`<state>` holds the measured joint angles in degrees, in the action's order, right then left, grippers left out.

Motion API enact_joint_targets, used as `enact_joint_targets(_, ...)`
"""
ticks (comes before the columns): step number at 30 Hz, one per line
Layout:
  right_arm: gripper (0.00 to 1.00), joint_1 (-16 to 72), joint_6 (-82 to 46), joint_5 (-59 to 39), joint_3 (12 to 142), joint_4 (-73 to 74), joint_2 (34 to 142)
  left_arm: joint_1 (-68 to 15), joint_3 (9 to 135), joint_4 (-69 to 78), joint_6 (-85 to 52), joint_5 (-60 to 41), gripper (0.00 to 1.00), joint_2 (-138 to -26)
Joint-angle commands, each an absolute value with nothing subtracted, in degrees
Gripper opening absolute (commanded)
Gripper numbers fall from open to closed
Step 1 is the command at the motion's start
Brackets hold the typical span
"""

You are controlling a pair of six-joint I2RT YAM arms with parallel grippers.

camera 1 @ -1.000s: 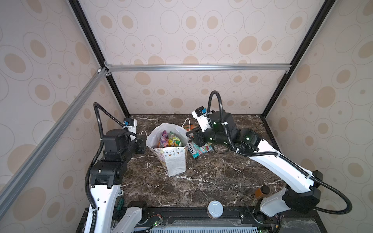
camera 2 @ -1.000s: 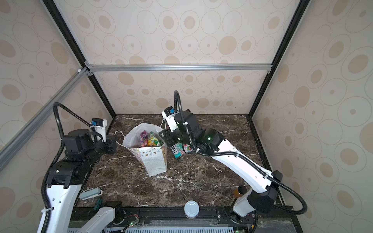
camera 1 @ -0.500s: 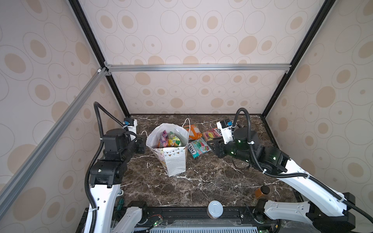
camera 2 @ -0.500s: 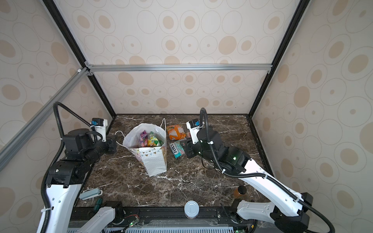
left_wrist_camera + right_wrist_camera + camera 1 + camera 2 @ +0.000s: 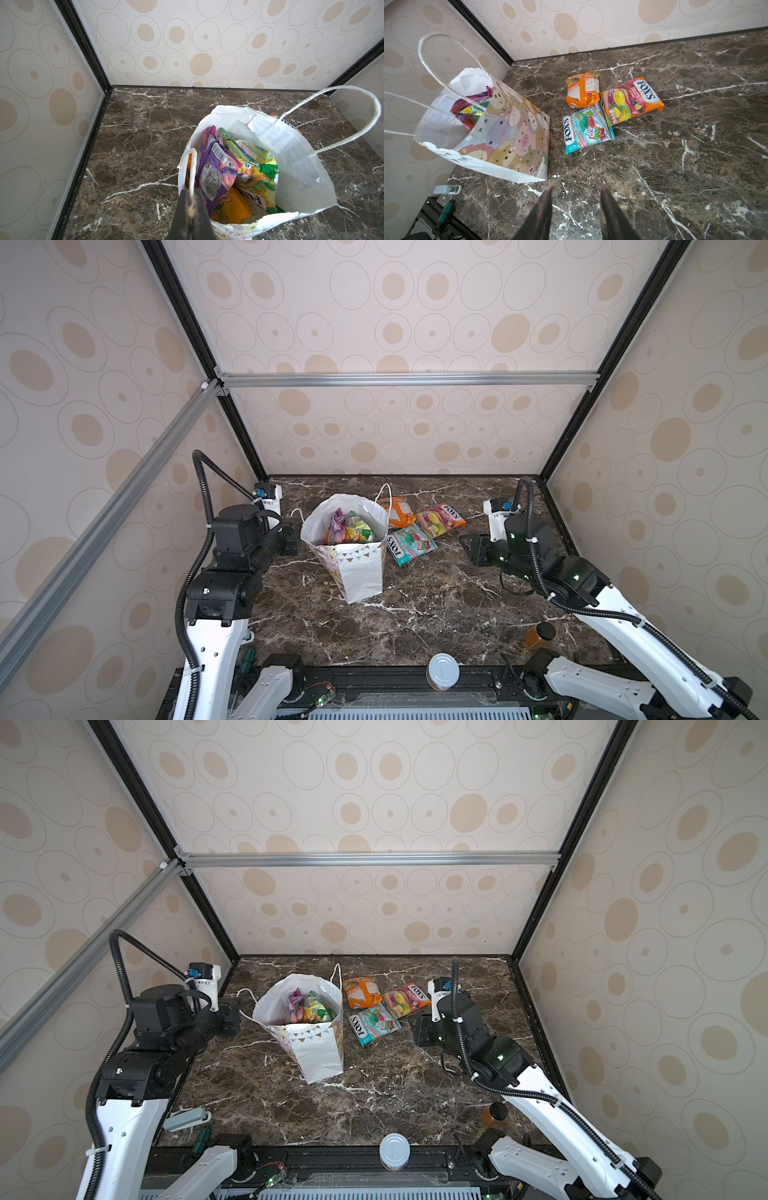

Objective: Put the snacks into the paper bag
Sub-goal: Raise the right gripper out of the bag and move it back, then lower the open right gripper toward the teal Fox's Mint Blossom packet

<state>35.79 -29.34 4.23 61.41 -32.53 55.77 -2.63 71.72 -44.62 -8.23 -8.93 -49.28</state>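
moved since a second ago: right arm [image 5: 582, 576] has swung back from the rim of the paper bag [image 5: 357, 576] to the right side of both top views, uncovering the orange packet [image 5: 399, 512] and the pink fox's packet [image 5: 440, 520]; bag, left arm [image 5: 224, 593] and teal fox's packet [image 5: 411, 547] lie as they did.
paper bag: upright on the marble surface [image 5: 415, 614], left of centre in both top views, mouth open; bunting band under the rim, fine dots below, cartoon animals on the side panel in the right wrist view.
in the bag: purple packet [image 5: 214, 172] on end, green-and-yellow packet [image 5: 255, 170] beside it, yellow packet [image 5: 234, 207] lower down.
outside the bag: three snacks flat on the surface, just right of the bag in both top views, touching in a cluster; orange one highest in the frame, pink one to its right, teal one below both.
left gripper [image 5: 293, 535]: at the bag's left rim; jaws pinched tight on the cord handle [image 5: 193, 166], which runs up between them in the left wrist view.
second handle [image 5: 353, 124]: loop arching free over the opposite rim.
right gripper [image 5: 576, 207]: right of the packets and apart from them in both top views; jaws partway apart, a narrow gap with only bare marble showing between them.
front edge: silver-lidded can [image 5: 444, 671] at bottom centre; amber bottle [image 5: 540, 635] with black cap at lower right.
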Motion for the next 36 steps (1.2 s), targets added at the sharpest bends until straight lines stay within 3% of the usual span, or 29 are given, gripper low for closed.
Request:
enact_joint_targets(1,0.41,32.78,-30.9,-0.31,59.04,-29.48,56.82,-2.57,73.55,-42.98,-8.94,-9.41,0.0,-49.43)
enact_joint_targets(5,0.47,29.13,-31.59,-4.29,55.58,-26.09,58.47,-2.63,73.48,-43.18,-9.05,-8.97,0.0,-49.0)
enact_joint_targets(16,0.51,28.76,-29.36,-3.31,53.25,-24.64,62.84,-2.63,73.52,-43.72,-9.27,-8.96,0.0,-48.81)
enact_joint_targets(27,0.62,28.27,-27.5,-6.31,53.54,-21.7,72.64,-2.63,73.39,-43.96,-9.42,-8.8,0.0,-48.86)
enact_joint_targets(36,0.64,26.64,-27.03,-9.49,53.97,-19.25,79.61,-2.59,72.53,-43.77,-9.45,-8.17,0.0,-48.52)
